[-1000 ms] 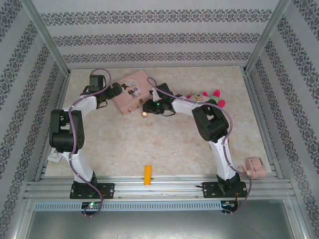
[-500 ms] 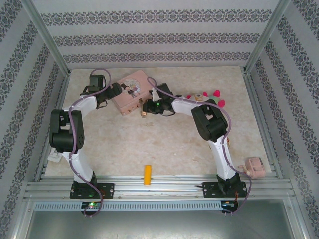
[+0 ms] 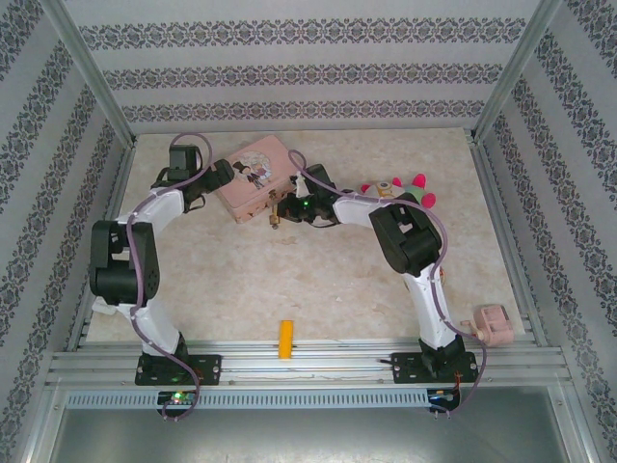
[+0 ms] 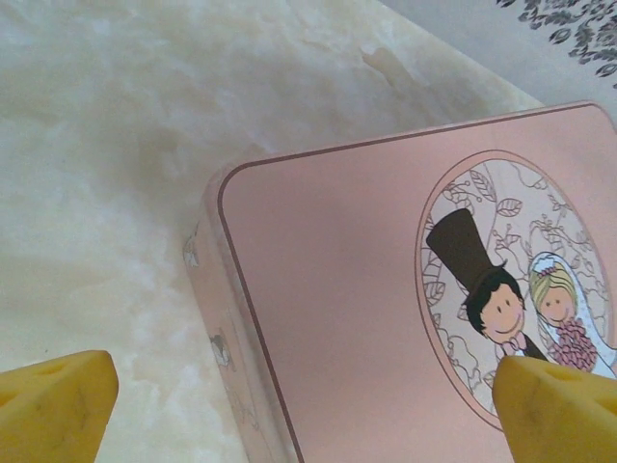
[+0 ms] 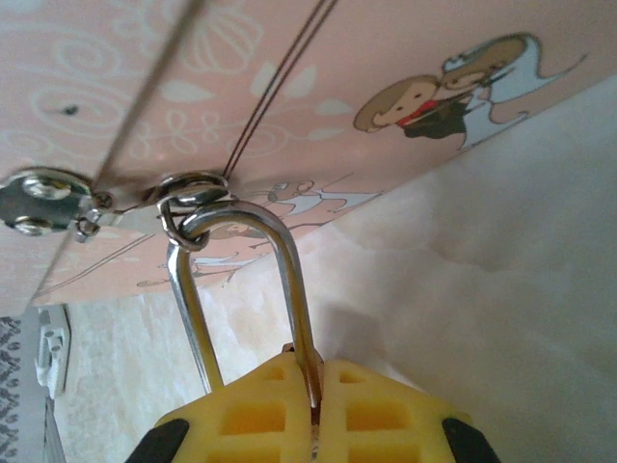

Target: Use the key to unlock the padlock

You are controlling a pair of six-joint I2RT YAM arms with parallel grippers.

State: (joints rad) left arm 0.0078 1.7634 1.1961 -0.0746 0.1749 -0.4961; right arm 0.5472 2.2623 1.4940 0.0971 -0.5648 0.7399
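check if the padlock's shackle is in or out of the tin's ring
In: the shackle loops through the ring on the tin. Locked or not: cannot tell.

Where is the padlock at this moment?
In the right wrist view, the padlock is hooked by its shackle through the metal ring on the side of the pink tin; the right claw is shut on the shackle just below.

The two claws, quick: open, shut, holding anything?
Left gripper: open, holding nothing, by the pink tin.
Right gripper: shut on the padlock, at its shackle.
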